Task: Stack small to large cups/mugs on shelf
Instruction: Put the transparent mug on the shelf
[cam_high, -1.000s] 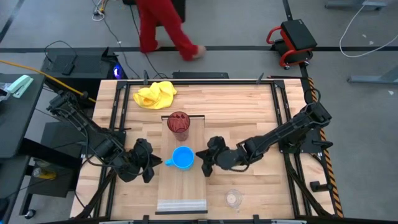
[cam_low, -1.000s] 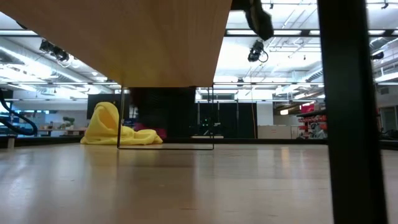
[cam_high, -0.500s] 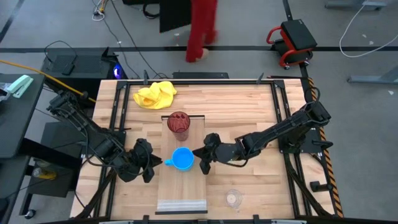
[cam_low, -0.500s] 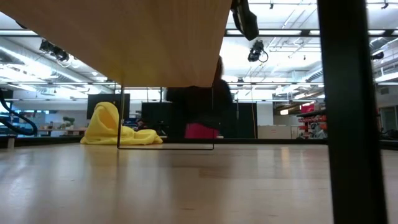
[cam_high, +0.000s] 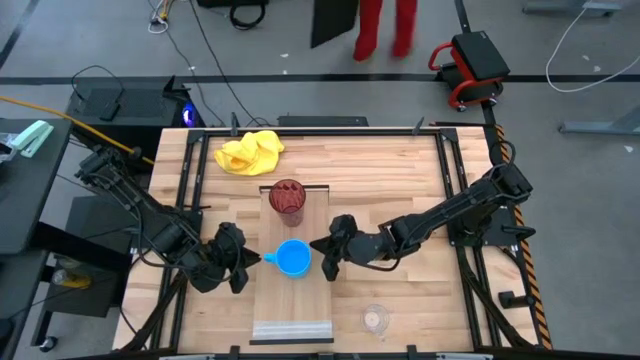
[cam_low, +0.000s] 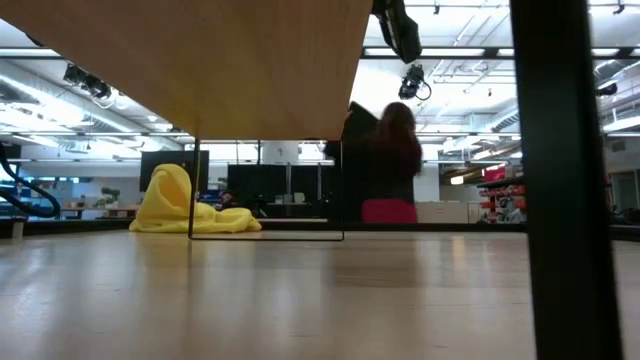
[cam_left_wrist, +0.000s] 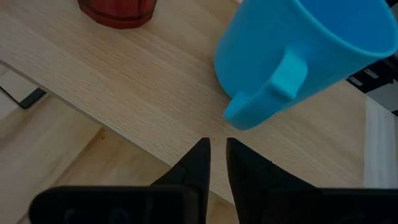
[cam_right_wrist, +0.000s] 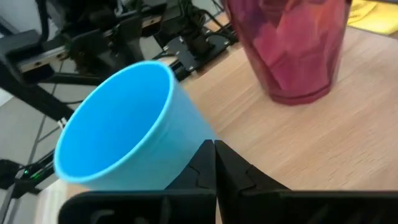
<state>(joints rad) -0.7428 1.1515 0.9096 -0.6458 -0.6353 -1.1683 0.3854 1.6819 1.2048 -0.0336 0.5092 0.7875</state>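
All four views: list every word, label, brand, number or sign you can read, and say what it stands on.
None can be read.
Blue mug: plain, no print in the high or wrist views.
Red tumbler: ribbed, no label.
Glass cup: clear, no mark visible.
Shelf and yellow cloth: no text.
Room behind, in the low view: any signs there are too small and blurred to read.

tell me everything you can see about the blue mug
The blue mug is bright blue, smooth and plastic-looking, with a wide open mouth, empty, and one loop handle pointing toward the left gripper. It stands upright on the shelf, nearer the camera than the red tumbler and apart from it. The right gripper sits close at its other side; neither gripper visibly holds it.
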